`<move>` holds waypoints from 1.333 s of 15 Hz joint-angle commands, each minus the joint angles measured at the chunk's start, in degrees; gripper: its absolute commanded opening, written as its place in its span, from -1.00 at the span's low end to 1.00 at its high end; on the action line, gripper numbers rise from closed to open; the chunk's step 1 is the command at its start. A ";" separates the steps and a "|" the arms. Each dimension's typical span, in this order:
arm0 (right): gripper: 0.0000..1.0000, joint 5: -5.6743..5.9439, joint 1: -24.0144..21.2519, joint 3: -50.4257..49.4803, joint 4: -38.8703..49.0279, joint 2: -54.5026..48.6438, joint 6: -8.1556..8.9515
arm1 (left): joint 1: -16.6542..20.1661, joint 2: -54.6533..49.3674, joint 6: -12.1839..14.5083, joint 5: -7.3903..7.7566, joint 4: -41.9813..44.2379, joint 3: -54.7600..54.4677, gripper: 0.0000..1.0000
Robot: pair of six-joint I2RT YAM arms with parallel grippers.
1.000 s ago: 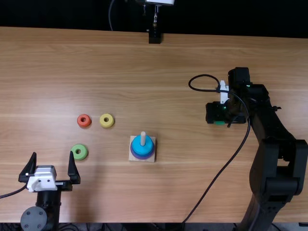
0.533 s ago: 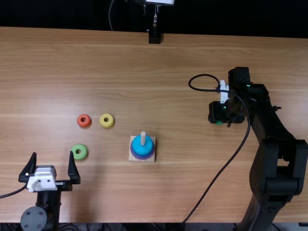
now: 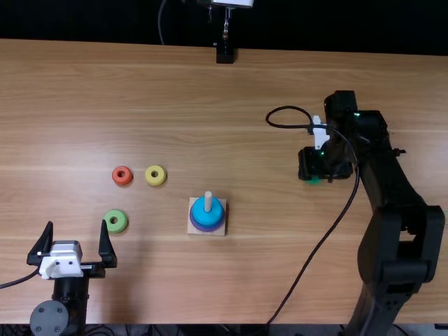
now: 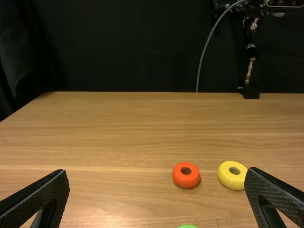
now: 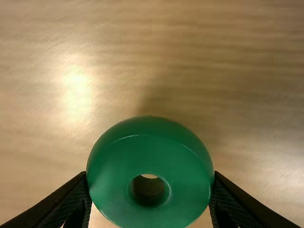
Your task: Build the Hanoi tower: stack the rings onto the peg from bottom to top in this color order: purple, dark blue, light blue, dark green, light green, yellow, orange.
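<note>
"Right gripper (image 3: 325, 168)?" asks the first clerk.

"One, right of the peg's base (image 3: 193, 229), well apart," the second replies. "Closed on the dark green ring (image 5: 150, 164), one finger against either side, hole facing the wrist camera."

"Changes since the earlier frames?"

"Right arm: shifted a little leftward in the top view, ring along with it. Fingers: nearer together than in the first frame."

"Left gripper (image 3: 77, 225)?"

"One, empty, fingers spread wide; position unchanged."

"Loose rings?"

"Three, left of the base, none moved: orange ring (image 3: 122, 176), yellow ring (image 3: 155, 169) just beside it, light green ring (image 3: 116, 213) nearer the left gripper."

"Stack?"

"Also unchanged. Peg (image 3: 208, 201) upright, its tip bare; light blue ring (image 3: 208, 216) uppermost, purple ring (image 3: 207, 229) at the bottom. What lies between is hard to make out."
</note>
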 commanded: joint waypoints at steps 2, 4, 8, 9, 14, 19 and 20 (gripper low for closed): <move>-1.00 -0.55 3.11 2.83 -3.26 -4.66 -1.25 | 0.56 -0.43 0.67 0.99 -2.25 -1.89 1.00; -1.00 -0.55 6.18 3.01 -5.48 -7.65 -2.83 | 0.56 -0.43 0.67 0.99 -2.25 -1.89 1.00; -1.00 -0.65 12.25 7.93 -13.49 -12.04 -3.78 | 0.56 -0.43 0.67 0.99 -2.25 -1.89 1.00; -1.00 -0.65 14.01 9.43 -14.86 -12.48 -3.78 | 0.56 -0.43 0.67 0.99 -2.25 -1.89 1.00; -1.00 -0.65 21.92 19.18 -21.72 -13.27 -3.57 | 0.56 -0.43 0.67 0.99 -2.25 -1.89 1.00; -1.00 -0.65 25.34 26.48 -22.67 -12.83 -3.78 | 0.56 -0.43 0.67 0.99 -2.25 -1.89 1.00; -1.00 -0.65 26.22 26.48 -22.67 -12.75 -3.68 | 0.56 -0.43 0.67 0.99 -2.25 -1.89 1.00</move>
